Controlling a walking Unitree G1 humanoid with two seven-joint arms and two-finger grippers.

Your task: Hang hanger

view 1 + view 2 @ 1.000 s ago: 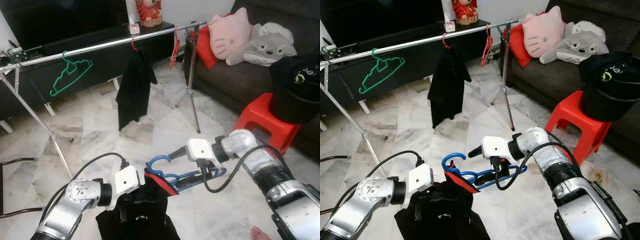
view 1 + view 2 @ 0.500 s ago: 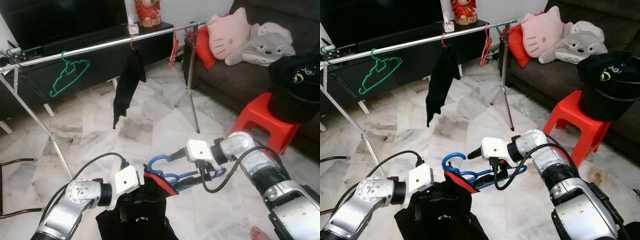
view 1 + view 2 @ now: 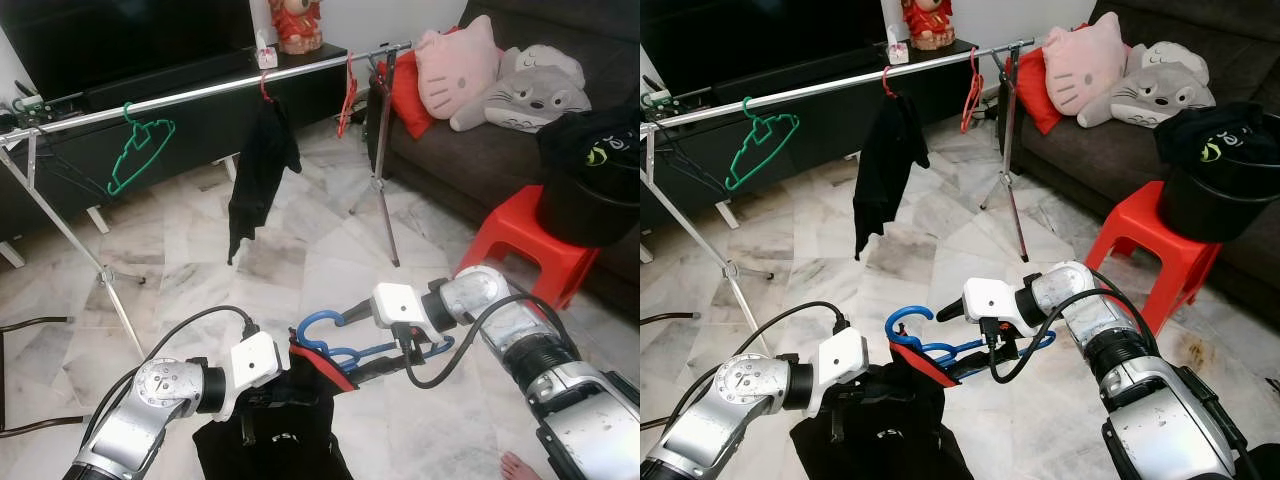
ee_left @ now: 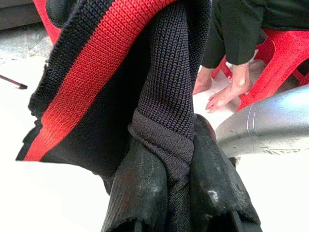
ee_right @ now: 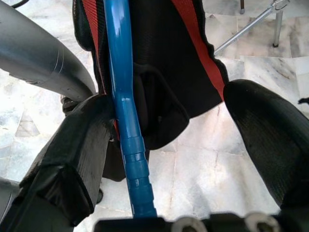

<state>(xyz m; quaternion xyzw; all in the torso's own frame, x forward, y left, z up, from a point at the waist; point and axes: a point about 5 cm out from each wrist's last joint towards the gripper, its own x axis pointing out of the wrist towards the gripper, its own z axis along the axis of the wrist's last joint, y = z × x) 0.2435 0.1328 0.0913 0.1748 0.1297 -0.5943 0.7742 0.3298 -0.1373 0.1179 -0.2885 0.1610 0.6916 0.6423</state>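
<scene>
both arms reach inward, low in front of the robot. the left gripper (image 4: 166,193) pinches a black garment (image 3: 290,420) with a red stripe. the right gripper (image 5: 169,145) is spread wide, one finger (image 5: 79,145) touching the blue hanger (image 3: 345,352) threaded into the collar. the rack (image 3: 200,93) stands well beyond.

1. My left gripper (image 4: 169,193) is low and to my left, its fingers pinched on the black knit garment with a red stripe (image 3: 300,400).
2. My right gripper (image 5: 164,145) is to its right, fingers spread around the blue plastic hanger (image 3: 345,350), which runs into that garment.
3. Beyond both stands the long metal clothes rail (image 3: 200,93).
4. On the rail, left to right: a green wire hanger (image 3: 138,150), a black hanging garment (image 3: 262,165), a red hanger (image 3: 347,95).
5. The red plastic stool (image 3: 520,245) is on my right, a black bucket (image 3: 590,200) on it.
6. The dark sofa (image 3: 470,150) lies behind, bearing plush cushions (image 3: 460,65).
</scene>
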